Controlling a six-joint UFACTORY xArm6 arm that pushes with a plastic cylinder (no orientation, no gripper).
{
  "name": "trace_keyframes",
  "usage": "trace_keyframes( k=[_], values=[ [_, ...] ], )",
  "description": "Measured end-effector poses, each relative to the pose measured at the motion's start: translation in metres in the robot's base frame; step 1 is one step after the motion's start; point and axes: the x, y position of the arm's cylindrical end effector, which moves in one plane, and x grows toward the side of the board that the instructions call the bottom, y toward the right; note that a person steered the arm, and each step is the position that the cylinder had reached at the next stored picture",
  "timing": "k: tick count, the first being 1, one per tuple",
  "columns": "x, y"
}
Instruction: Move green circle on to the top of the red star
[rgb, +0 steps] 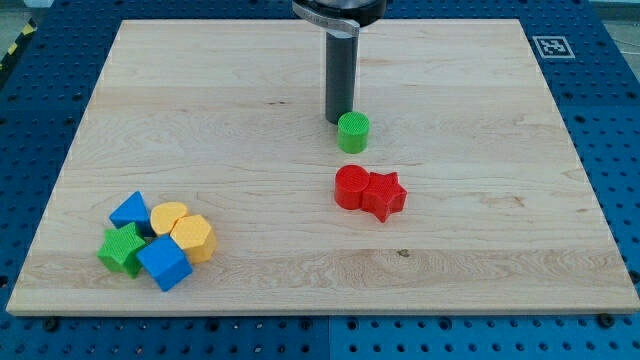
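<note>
Wooden board (200, 150), my tip (338, 121) touching green circle (353, 132), red star (384, 194) below, no fingers.

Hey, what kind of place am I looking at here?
Probably a robotics lab bench. A wooden board lies on a blue perforated table, a printed marker tag sits at the board's corner, and my tip touches a green circle among small coloured blocks.
</note>
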Motion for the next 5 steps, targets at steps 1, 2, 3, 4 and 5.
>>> trace_keyframes(
  k=[1,2,3,4,5],
  values=[
    [0.000,0.000],
    [0.000,-0.002],
    [0.000,-0.002],
    [0.010,0.002],
    [0.012,0.006]
  ],
)
